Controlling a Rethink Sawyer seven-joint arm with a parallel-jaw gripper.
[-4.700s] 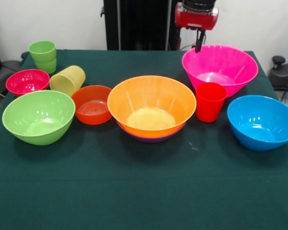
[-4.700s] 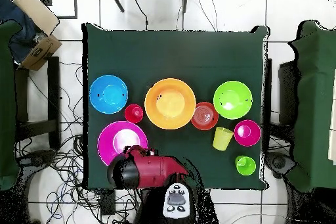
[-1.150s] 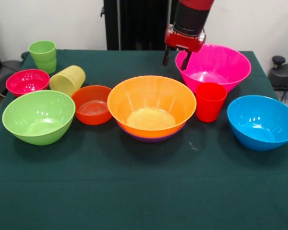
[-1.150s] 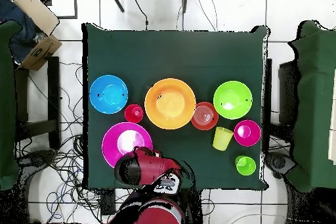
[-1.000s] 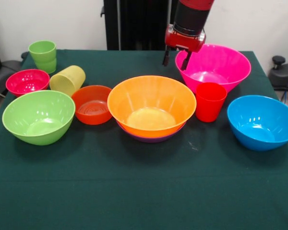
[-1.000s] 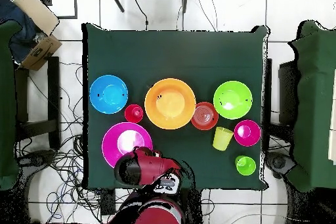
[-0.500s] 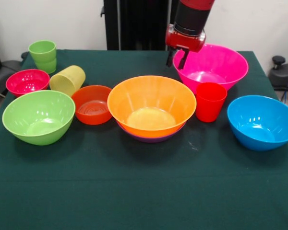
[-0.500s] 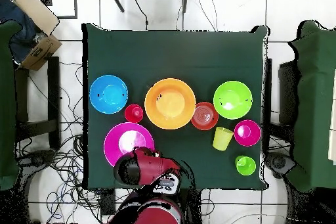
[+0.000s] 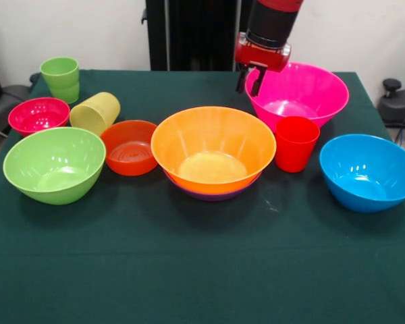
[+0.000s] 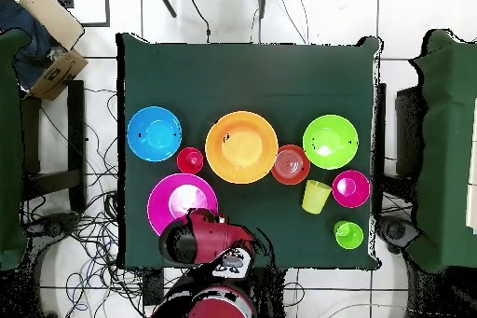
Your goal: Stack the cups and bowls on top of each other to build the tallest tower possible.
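My gripper (image 9: 249, 86) stands at the near-left rim of the big pink bowl (image 9: 304, 91), its fingers closed across that rim. From overhead the red arm head (image 10: 197, 238) covers it at the pink bowl's (image 10: 179, 202) edge. The tower is the orange bowl (image 9: 212, 145) nested in a purple one (image 9: 216, 196) at mid table. The red cup (image 9: 295, 143) stands between orange and blue bowl (image 9: 369, 172). The lime-green bowl (image 9: 54, 164), red-orange bowl (image 9: 129, 147), magenta bowl (image 9: 38, 115), tipped yellow cup (image 9: 94, 112) and green cup (image 9: 61, 77) sit apart at the left.
The green cloth table (image 9: 202, 270) has its wide front strip bare of objects. The black pedestal (image 9: 189, 34) stands behind the table. Overhead, green-covered tables flank both sides and cables lie on the floor.
My gripper came down to the pink bowl's rim and its fingers narrowed onto it. The pink bowl shifted a little toward the orange bowl.
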